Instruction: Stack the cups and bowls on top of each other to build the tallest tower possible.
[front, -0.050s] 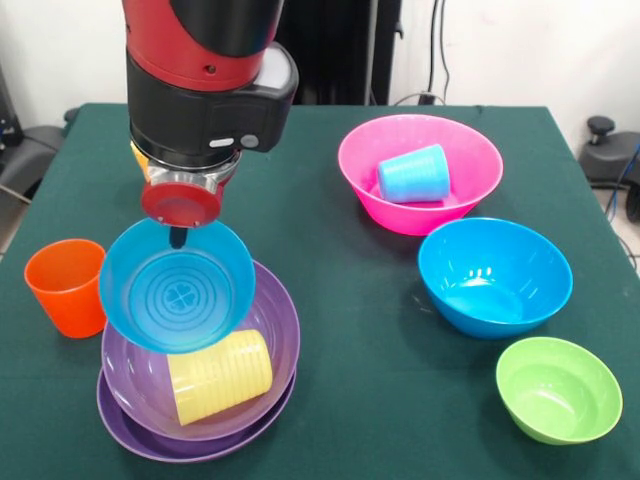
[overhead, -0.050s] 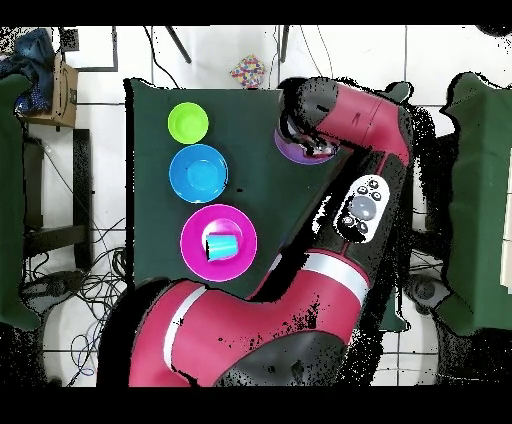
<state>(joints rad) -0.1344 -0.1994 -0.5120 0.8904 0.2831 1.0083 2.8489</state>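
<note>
small blue bowl (front, -0.050s: 177, 286) hangs tilted from the tool (front, -0.050s: 179, 238), clamped on its rim, above the purple bowls (front, -0.050s: 262, 385) holding a ribbed yellow cup (front, -0.050s: 220, 375); next, lower it level.

A dark green table (front, -0.050s: 330, 290) carries everything here, its cloth running edge to edge. Over on the front view's left sits an orange cup (front, -0.050s: 66, 286), upright, mouth up, just beside a pair of wide purple bowls (front, -0.050s: 275, 345) nested 1 inside the other, the lower one resting on the cloth. Across on the right, 3 more bowls stand directly on the table in a loose line: a big pink bowl (front, -0.050s: 470, 170) farthest back, a big blue bowl (front, -0.050s: 495, 277) just in front of it, and a small green bowl (front, -0.050s: 558, 389) nearest the camera. All 3 sit upright, near each other.
</note>
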